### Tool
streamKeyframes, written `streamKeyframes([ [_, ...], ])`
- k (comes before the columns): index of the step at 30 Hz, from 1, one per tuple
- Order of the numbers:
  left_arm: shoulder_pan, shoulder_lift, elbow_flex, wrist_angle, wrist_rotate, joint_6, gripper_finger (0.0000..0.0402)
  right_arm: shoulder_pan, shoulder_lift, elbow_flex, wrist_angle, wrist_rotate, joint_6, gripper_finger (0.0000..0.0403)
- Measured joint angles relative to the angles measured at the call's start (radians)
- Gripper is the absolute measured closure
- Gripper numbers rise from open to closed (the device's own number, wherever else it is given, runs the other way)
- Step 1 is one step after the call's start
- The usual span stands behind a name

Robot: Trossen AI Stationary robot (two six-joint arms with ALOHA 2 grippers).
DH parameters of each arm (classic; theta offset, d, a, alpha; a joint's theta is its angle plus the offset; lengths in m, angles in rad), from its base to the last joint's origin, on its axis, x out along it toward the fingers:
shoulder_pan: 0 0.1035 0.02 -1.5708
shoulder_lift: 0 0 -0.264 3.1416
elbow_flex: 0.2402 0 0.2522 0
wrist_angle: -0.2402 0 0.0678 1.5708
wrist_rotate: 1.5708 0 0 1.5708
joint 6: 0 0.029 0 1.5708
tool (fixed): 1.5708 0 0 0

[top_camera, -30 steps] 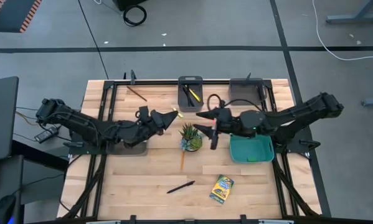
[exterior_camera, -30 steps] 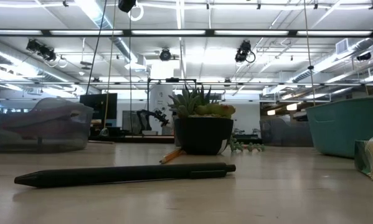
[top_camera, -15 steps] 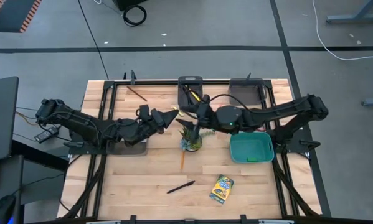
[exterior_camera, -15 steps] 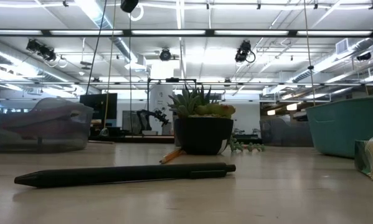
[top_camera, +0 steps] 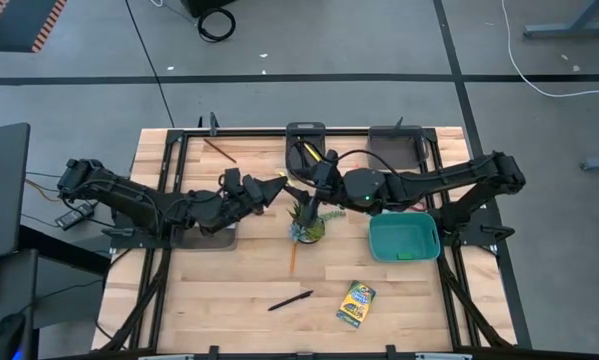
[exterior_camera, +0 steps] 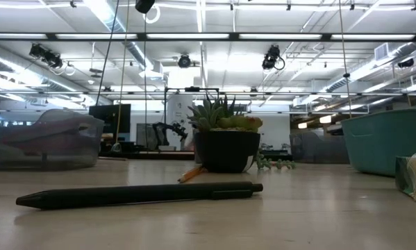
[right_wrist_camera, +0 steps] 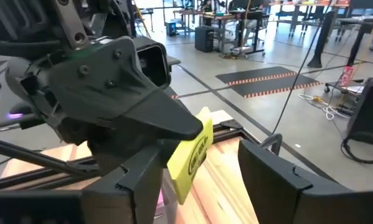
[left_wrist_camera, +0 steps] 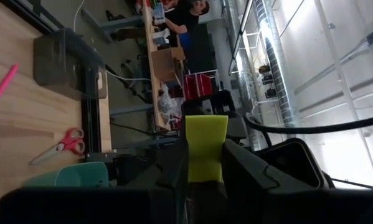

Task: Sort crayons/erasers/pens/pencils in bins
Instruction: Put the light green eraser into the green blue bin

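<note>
A yellow eraser [left_wrist_camera: 206, 134] is held in the air by my left gripper [top_camera: 282, 184], just left of the potted plant [top_camera: 306, 222]. My right gripper [right_wrist_camera: 202, 168] faces it from the right and is open. Its fingers [right_wrist_camera: 267, 174] stand on either side of the eraser's [right_wrist_camera: 192, 155] free end; I cannot tell whether one touches it. On the table lie a black pen [top_camera: 291, 300], an orange pencil [top_camera: 292, 258] and the crayon box [top_camera: 356, 303]. The dark bin [top_camera: 306, 145] at the far edge holds pens. My left gripper pinches the eraser's two narrow sides [left_wrist_camera: 205, 168] between its two fingers. The fingers come level from the table's left. The eraser's other end [right_wrist_camera: 202, 124] sticks out past the fingertips. It is lifted clear of the table.
A teal bin [top_camera: 404, 240] stands at the right, a grey bin [top_camera: 397, 145] at the far right, and another grey bin [top_camera: 204, 235] under my left arm. A thin reddish stick [top_camera: 219, 150] lies at the far left. Scissors [left_wrist_camera: 58, 144] and a pink pencil [left_wrist_camera: 2, 87] lie on the wood.
My right gripper has moved toward the table's left and a little toward the far edge. It has passed over the plant and come up to my left gripper and the eraser. My left gripper has kept still with the eraser.
</note>
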Motion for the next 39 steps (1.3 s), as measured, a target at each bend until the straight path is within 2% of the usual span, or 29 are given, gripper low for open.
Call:
streamKeyframes([
  [3, 0.000, 0.000, 0.000, 0.000, 0.016, 0.000, 0.0305, 0.000, 0.000, 0.000, -0.015, 0.000, 0.012, 0.0213],
  [6, -0.001, 0.000, 0.000, -0.003, 0.021, 0.000, 0.0307, -0.001, 0.000, 0.000, -0.028, -0.001, 0.018, 0.0250],
  [12, -0.001, 0.000, 0.000, -0.005, 0.016, 0.003, 0.0301, 0.000, -0.004, 0.000, -0.047, -0.004, 0.038, 0.0373],
  [15, -0.001, -0.003, 0.002, -0.023, 0.034, 0.049, 0.0295, 0.001, -0.020, 0.000, -0.063, 0.019, 0.037, 0.0377],
  [18, -0.003, -0.011, 0.001, -0.054, 0.044, 0.102, 0.0290, 0.006, -0.069, 0.002, -0.168, 0.098, 0.065, 0.0377],
  [20, -0.003, -0.032, 0.000, -0.081, 0.047, 0.135, 0.0287, 0.007, -0.118, 0.013, -0.301, 0.133, 0.117, 0.0377],
  [23, -0.002, -0.075, 0.001, -0.125, 0.067, 0.201, 0.0285, 0.009, -0.195, 0.015, -0.535, 0.129, 0.245, 0.0377],
  [26, -0.002, -0.126, 0.001, -0.178, 0.078, 0.282, 0.0286, 0.022, -0.278, 0.015, -0.798, 0.041, 0.444, 0.0377],
  [29, -0.002, -0.189, 0.001, -0.199, 0.079, 0.366, 0.0289, 0.046, -0.322, 0.016, -1.059, -0.117, 0.663, 0.0372],
  [32, 0.001, -0.239, 0.001, -0.209, 0.076, 0.452, 0.0289, 0.079, -0.334, 0.015, -1.278, -0.243, 0.794, 0.0366],
  [35, 0.006, -0.268, 0.001, -0.212, 0.075, 0.522, 0.0287, 0.092, -0.332, 0.015, -1.411, -0.308, 0.863, 0.0365],
  [39, 0.021, -0.273, 0.001, -0.211, 0.075, 0.549, 0.0289, 0.092, -0.320, 0.014, -1.451, -0.392, 0.904, 0.0365],
])
